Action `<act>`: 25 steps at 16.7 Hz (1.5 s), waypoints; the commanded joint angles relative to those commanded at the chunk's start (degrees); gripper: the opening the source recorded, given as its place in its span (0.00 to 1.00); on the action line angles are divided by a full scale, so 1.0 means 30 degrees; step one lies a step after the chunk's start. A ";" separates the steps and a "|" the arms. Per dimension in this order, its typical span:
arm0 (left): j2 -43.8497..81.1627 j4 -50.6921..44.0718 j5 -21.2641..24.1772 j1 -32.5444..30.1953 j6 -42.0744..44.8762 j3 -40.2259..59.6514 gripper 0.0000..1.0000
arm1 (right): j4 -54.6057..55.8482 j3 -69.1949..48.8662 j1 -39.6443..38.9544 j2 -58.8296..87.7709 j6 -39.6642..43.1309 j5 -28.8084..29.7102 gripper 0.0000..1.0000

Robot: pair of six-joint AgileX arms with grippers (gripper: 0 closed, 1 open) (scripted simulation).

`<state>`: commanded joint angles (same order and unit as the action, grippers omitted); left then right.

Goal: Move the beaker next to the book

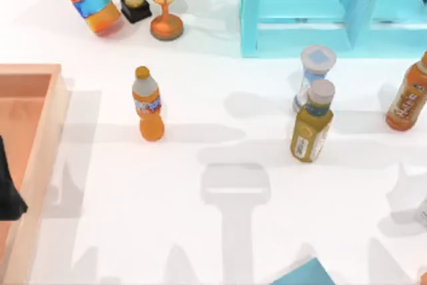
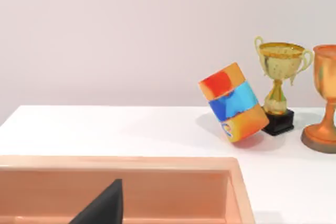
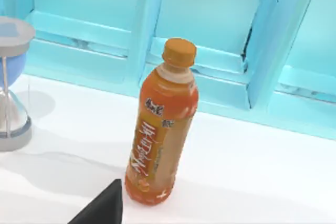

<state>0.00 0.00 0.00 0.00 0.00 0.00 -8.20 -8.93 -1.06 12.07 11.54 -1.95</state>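
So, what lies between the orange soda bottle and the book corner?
Bare table, just shadows, from soda bottle to book, in the top view.

Tilted can (image 2: pixel 234 103) beside trophies (image 2: pixel 278 82)

Bright, even light; soft grey shadows stretch rightward from the bottles across the white table (image 1: pixel 200 245), no glare
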 joint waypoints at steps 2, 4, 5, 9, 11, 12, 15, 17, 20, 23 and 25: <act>0.0000 0.0000 0.0000 0.0000 0.0000 0.0000 1.00 | -0.1744 -0.1952 -0.0111 0.2938 0.2761 -0.0346 1.00; 0.0000 0.0000 0.0000 0.0000 0.0000 0.0000 1.00 | -0.3729 -0.4217 -0.0125 0.6515 0.5998 -0.0678 1.00; 0.0000 0.0000 0.0000 0.0000 0.0000 0.0000 1.00 | -0.4788 -0.5446 -0.0081 0.8446 0.7726 -0.0826 1.00; 0.0000 0.0000 0.0000 0.0000 0.0000 0.0000 1.00 | -0.9220 -1.0744 0.0548 1.5898 1.4676 -0.1208 1.00; 0.0000 0.0000 0.0000 0.0000 0.0000 0.0000 1.00 | -1.1399 -1.3440 0.1118 1.9149 1.7967 -0.1256 1.00; 0.0000 0.0000 0.0000 0.0000 0.0000 0.0000 1.00 | -1.2445 -1.4765 0.1467 2.0630 1.9534 -0.1238 1.00; 0.0000 0.0000 0.0000 0.0000 0.0000 0.0000 1.00 | -1.5317 -1.8503 0.2691 2.4672 2.3916 -0.1041 1.00; 0.0000 0.0000 0.0000 0.0000 0.0000 0.0000 1.00 | -1.6968 -2.0741 0.3625 2.6932 2.6439 -0.0801 1.00; 0.0000 0.0000 0.0000 0.0000 0.0000 0.0000 1.00 | -1.8955 -2.3569 0.5096 2.9359 2.9417 -0.0322 1.00; 0.0000 0.0000 0.0000 0.0000 0.0000 0.0000 1.00 | -2.0425 -2.5763 0.6473 3.1040 3.1618 0.0185 1.00; 0.0000 0.0000 0.0000 0.0000 0.0000 0.0000 1.00 | -2.1077 -2.6767 0.7183 3.1711 3.2576 0.0462 1.00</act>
<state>0.00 0.00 0.00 0.00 0.00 0.00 -71.43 -89.23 20.49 107.21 109.27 -0.56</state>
